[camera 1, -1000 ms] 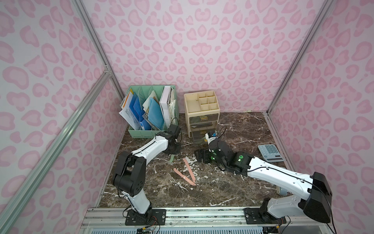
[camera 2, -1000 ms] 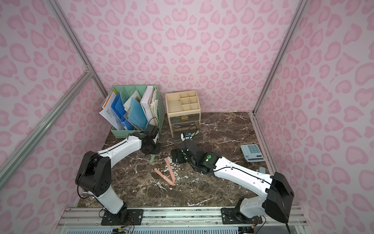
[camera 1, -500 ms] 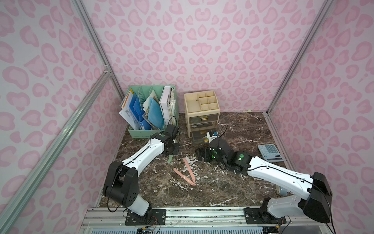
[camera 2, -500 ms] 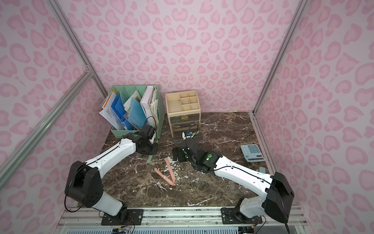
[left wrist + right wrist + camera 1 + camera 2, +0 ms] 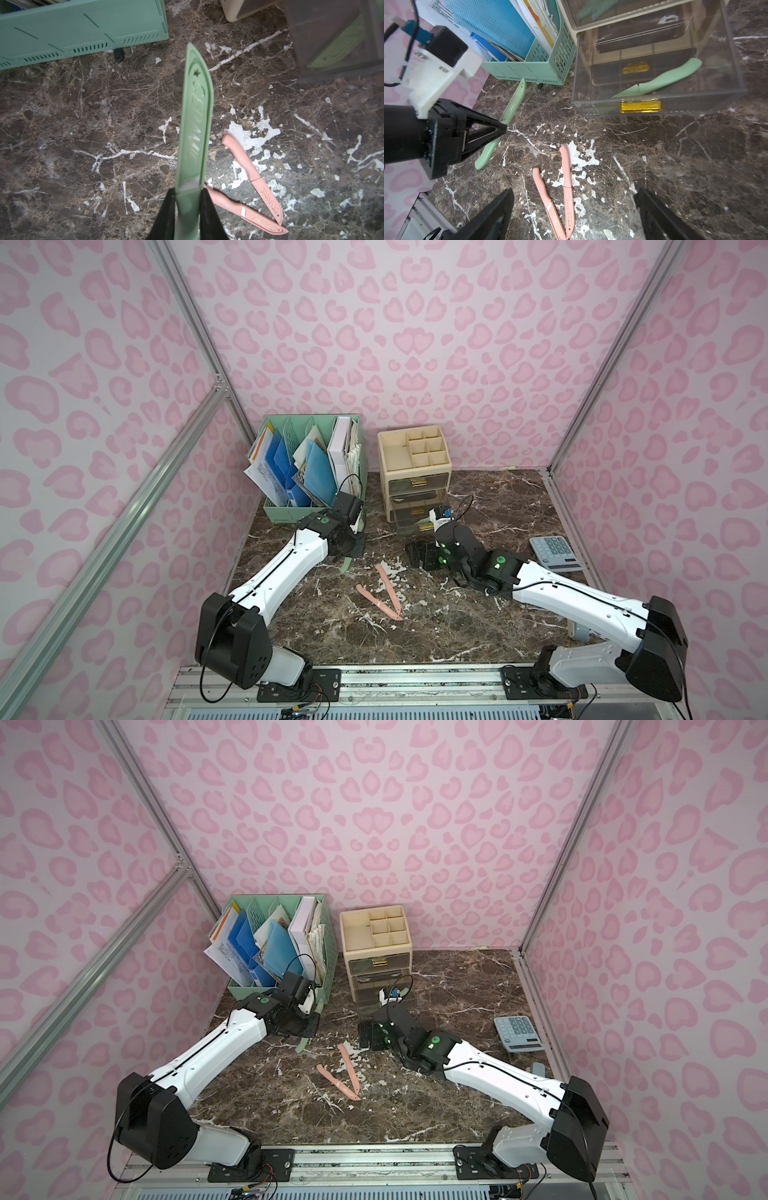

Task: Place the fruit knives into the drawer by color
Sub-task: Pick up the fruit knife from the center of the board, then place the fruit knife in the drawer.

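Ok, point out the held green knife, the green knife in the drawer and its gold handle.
held green knife (image 5: 195, 124), left wrist view, mid-blade
green knife in the drawer (image 5: 675, 76), right wrist view, handle
gold handle (image 5: 640, 106), right wrist view, centre

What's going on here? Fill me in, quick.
The left end effector is shut on a mint green knife, holding it by its middle near the green file rack. The right end effector hangs open in front of the pulled-out middle drawer, which already holds a second green knife. Two pink knives lie on the marble table, blade tips meeting, not yet sorted.
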